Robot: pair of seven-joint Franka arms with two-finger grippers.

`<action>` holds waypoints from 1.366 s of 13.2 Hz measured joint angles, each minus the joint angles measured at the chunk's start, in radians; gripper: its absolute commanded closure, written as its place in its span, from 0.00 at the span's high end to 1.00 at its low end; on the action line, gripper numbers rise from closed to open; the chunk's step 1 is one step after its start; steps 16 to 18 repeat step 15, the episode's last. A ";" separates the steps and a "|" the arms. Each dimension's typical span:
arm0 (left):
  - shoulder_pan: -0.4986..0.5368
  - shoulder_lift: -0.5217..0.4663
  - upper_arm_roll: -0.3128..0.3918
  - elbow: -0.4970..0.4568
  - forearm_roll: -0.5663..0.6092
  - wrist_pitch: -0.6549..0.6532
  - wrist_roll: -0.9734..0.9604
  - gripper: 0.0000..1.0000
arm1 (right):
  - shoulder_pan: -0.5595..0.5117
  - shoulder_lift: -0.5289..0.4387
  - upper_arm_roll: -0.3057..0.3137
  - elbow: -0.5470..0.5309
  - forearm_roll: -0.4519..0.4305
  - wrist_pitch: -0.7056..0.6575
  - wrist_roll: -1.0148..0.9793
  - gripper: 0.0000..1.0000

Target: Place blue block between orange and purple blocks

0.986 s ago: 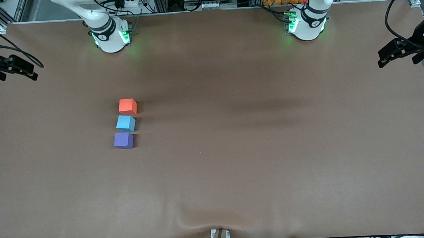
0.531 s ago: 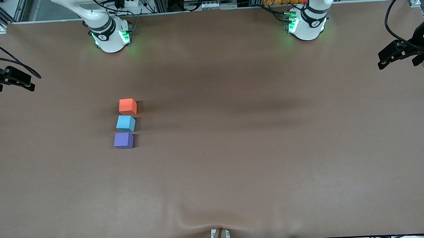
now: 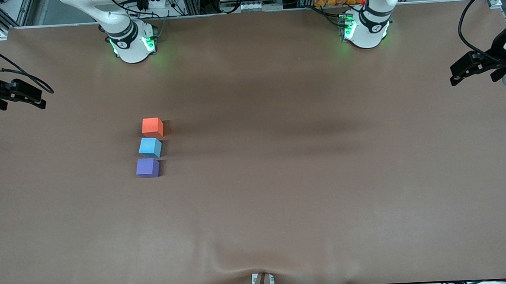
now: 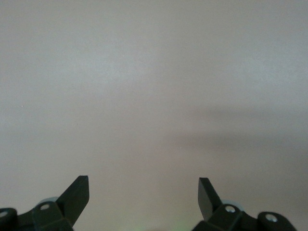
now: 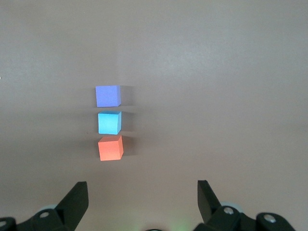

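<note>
Left gripper [image 4: 143, 195]: fingers spread wide with nothing between them; it holds nothing and touches nothing. It hangs over the bare brown table [image 3: 307, 186] at the left arm's end, where this arm waits.
Left fingers [image 4: 77, 191]: two dark tips stand well apart in the left wrist view, with only plain table surface under them.
Right gripper [image 5: 143, 195]: fingers spread wide and empty, gripping nothing. It hangs over the table edge at the right arm's end, well apart from the blocks.
Right fingers [image 5: 204, 197]: the dark tips frame the row of three cubes in the right wrist view, without contact with any of them.
Blue block [image 3: 150, 147]: rests flat on the table between the other two cubes, toward the right arm's end of the table. It is a cube, so it has no long axis; it sits turned slightly, its edges a little askew from those of its neighbours.
Orange block [image 3: 152, 127]: farther from the front camera than the blue block, just beside it, with a thin gap showing.
Purple block [image 3: 147, 168]: nearer to the front camera than the blue block, just beside it; they do not touch.
Row: orange, blue and purple stand in one nearly straight line that runs from far to near.
</note>
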 measured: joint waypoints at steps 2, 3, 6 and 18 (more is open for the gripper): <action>0.000 0.000 0.000 0.001 0.000 0.001 0.000 1.00 | 0.000 0.001 0.000 0.000 0.000 0.000 0.000 1.00; 0.000 0.000 0.000 0.002 0.000 0.001 0.000 1.00 | 0.000 0.001 0.000 0.000 0.000 0.000 0.000 1.00; -0.001 0.008 -0.002 0.002 0.000 0.013 0.000 1.00 | 0.000 0.002 0.000 0.000 0.000 -0.001 0.000 1.00; -0.002 0.014 -0.041 0.024 0.000 0.026 0.000 1.00 | 0.001 0.009 0.001 0.000 0.000 -0.001 0.000 1.00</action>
